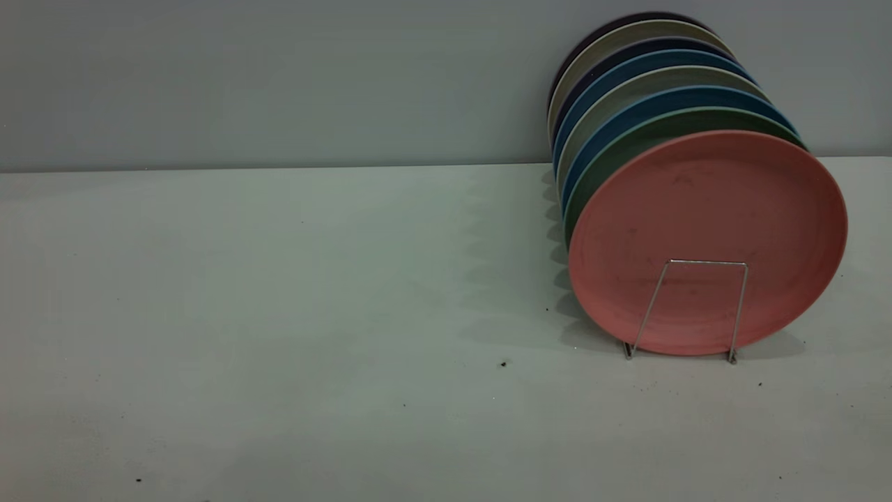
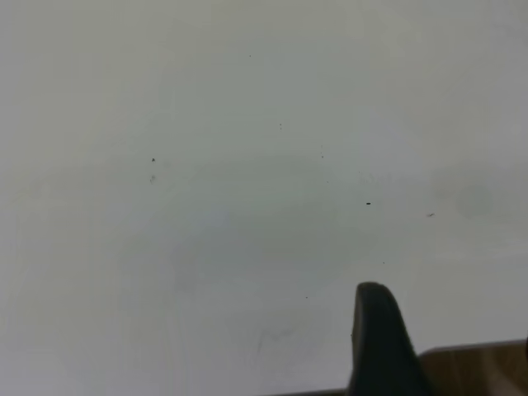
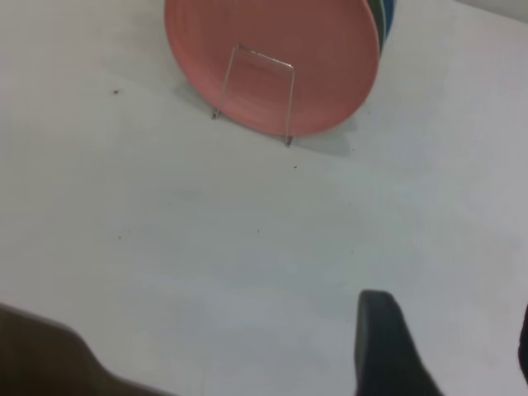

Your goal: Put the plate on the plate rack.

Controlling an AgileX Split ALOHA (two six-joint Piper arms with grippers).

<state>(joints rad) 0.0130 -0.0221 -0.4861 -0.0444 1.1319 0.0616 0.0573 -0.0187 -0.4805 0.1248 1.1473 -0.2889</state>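
Right pincer (image 3: pixel 445 355) hung over bare surface (image 3: pixel 247 247), and it was partly open; same story for the left pincer (image 2: pixel 384 346). Farther off, at about 2 o'clock on the surface, the plate (image 1: pixel 707 240) stood upright in the plate rack (image 1: pixel 686 310), frontmost, green and blue plates (image 1: pixel 662 104) lined up behind.

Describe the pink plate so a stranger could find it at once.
On the pale table, at the exterior view's right, a row of plates stands on edge in a wire plate rack. The plate is the frontmost, behind the rack's end loop, and the only salmon-pink one.
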